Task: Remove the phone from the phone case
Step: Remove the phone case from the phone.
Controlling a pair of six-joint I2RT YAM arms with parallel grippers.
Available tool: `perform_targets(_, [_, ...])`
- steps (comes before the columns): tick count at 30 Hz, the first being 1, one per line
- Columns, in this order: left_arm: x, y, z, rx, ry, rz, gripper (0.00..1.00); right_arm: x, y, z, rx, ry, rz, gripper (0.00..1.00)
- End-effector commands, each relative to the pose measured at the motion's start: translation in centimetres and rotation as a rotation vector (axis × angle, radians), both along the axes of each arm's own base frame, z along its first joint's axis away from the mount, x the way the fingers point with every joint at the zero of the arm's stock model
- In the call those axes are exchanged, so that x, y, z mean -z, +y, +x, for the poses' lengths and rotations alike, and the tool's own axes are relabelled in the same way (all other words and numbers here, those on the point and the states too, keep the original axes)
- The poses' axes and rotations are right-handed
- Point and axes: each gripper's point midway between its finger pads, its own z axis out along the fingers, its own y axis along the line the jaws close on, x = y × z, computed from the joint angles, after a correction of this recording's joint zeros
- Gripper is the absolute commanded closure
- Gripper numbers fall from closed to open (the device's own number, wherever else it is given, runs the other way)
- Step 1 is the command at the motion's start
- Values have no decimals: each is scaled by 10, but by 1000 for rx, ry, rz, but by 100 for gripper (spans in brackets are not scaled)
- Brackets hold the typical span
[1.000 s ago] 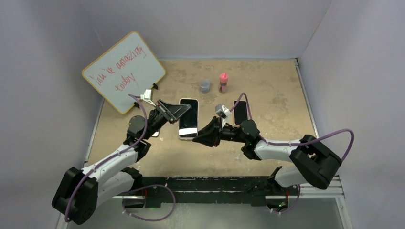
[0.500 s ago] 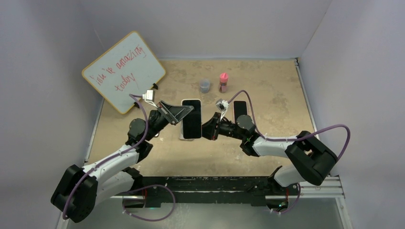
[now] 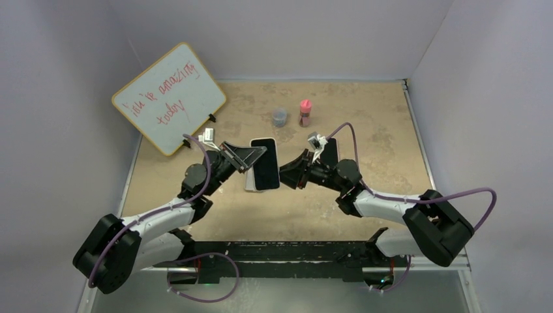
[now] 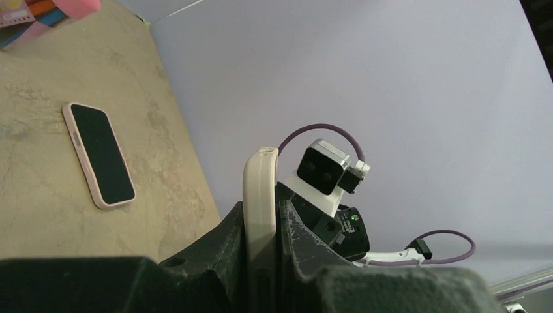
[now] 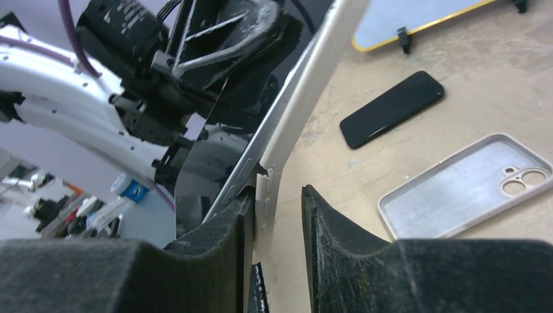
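Since a second ago the right gripper (image 3: 287, 175) has shifted beside the right edge of the phone (image 3: 266, 166). The left gripper (image 3: 252, 158) has kept the phone up and tipped it, so it no longer lies flat.

From above, the phone hangs over the middle of the counter between the two arms, dark screen upward. The left jaws hold its left side and the right jaws meet its right edge. Whether the phone has come free is not clear from here.

In the left wrist view, the left jaws are clamped together on the cream phone case (image 4: 261, 208), which stands edge-on between them. A second, pink-cased phone (image 4: 98, 153) lies flat on the counter well behind.

In the right wrist view, the right jaws stand apart and straddle the case's side wall. One finger (image 5: 222, 228) is against the phone's edge, and there is a visible gap at the other. Above them, the phone's metal side seems to have lifted away from the cream wall along that edge. An empty case (image 5: 466, 182) and a bare black phone (image 5: 391, 109) lie on the counter beyond.

In my judgement the task is partly done. The case is firmly held and one long edge looks started. The phone still sits in the case, so the peeling and the final pull-out remain.
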Motion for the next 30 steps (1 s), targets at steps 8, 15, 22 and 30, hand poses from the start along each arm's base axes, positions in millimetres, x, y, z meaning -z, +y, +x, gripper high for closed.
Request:
perform_targets(8, [1,-18,-31,94,-2,-58,100,-69,-16,36,188,-35,256,66])
perform_targets(15, [0,-15,-25,1,-10,-117,100,-66,-7,25,93,9,306,71])
perform_targets(22, [15,-29,-17,-8,2,-100,100,-51,0,20,35,50,263,95])
perform_targets(30, [73,-15,-15,-86,68,91,61,-22,-8,32,109,141,173,100])
